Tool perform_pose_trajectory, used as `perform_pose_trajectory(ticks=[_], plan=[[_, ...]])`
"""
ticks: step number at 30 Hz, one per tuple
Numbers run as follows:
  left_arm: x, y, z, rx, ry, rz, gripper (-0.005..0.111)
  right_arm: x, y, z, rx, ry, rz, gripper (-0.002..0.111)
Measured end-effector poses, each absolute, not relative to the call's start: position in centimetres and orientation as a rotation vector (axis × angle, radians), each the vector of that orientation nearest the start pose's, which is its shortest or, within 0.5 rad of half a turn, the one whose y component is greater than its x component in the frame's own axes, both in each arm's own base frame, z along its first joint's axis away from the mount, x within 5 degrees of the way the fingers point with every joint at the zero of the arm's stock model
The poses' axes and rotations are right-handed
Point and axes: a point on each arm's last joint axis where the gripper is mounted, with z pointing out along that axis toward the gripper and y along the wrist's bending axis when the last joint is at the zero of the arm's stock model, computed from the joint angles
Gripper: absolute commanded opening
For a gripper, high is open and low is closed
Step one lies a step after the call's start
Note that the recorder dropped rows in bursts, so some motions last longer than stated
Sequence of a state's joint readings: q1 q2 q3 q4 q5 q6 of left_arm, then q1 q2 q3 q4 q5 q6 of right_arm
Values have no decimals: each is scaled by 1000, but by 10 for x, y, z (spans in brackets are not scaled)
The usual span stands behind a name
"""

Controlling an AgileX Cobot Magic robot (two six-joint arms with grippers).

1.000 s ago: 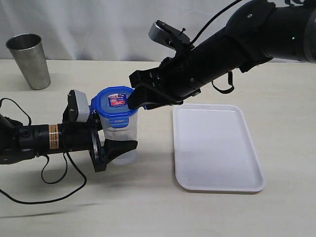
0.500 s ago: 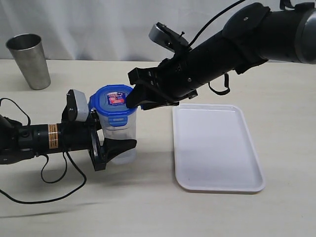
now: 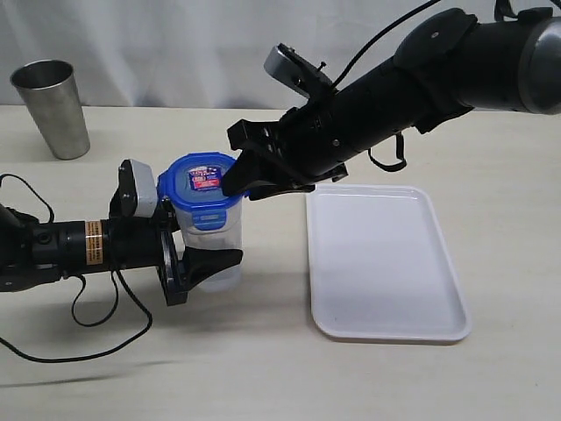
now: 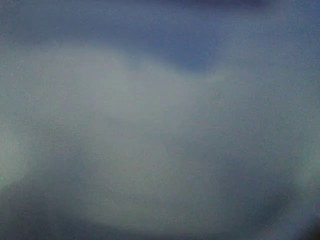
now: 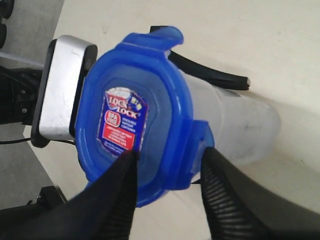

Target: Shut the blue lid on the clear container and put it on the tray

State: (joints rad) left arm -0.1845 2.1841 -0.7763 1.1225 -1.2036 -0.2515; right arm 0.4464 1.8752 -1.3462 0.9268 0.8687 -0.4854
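Observation:
The clear container [image 3: 221, 244] stands upright left of the tray [image 3: 386, 263], with the blue lid [image 3: 203, 182] sitting on its mouth. My left gripper [image 3: 200, 235] comes in low from the left and is shut on the container's body; its wrist view is only a blue-grey blur. From the upper right, my right gripper [image 3: 245, 187] reaches down to the lid's right edge. In the right wrist view the gripper [image 5: 169, 152] stands open astride one side flap of the lid [image 5: 135, 115], one finger over the top by the label, the other outside the flap. The container [image 5: 240, 130] shows beneath.
A grey steel cup [image 3: 51, 107] stands at the far left of the table. The left arm's black cable [image 3: 88, 307] loops over the table in front of it. The white tray holds nothing.
The right gripper's jaws have narrowed around the lid's flap and the arm has eased slightly left. The left gripper and container have barely shifted.

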Motion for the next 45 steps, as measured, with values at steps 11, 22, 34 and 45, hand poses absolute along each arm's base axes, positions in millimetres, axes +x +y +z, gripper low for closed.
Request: perform_pose_trajectory(ticks=[11,22,34,45], plan=[[301,-134,72,1112,1557,-869,0,328,220,230,-540,2643,1115,32],[301,-135,72,1117,1554,-870,0,331,222,232,-674,2592,1078,54],[302,-134,72,1103,1561,-864,0,338,222,243,-779,2592,940,54],[302,-134,72,1098,1565,-867,0,331,216,266,-865,2514,877,54]])
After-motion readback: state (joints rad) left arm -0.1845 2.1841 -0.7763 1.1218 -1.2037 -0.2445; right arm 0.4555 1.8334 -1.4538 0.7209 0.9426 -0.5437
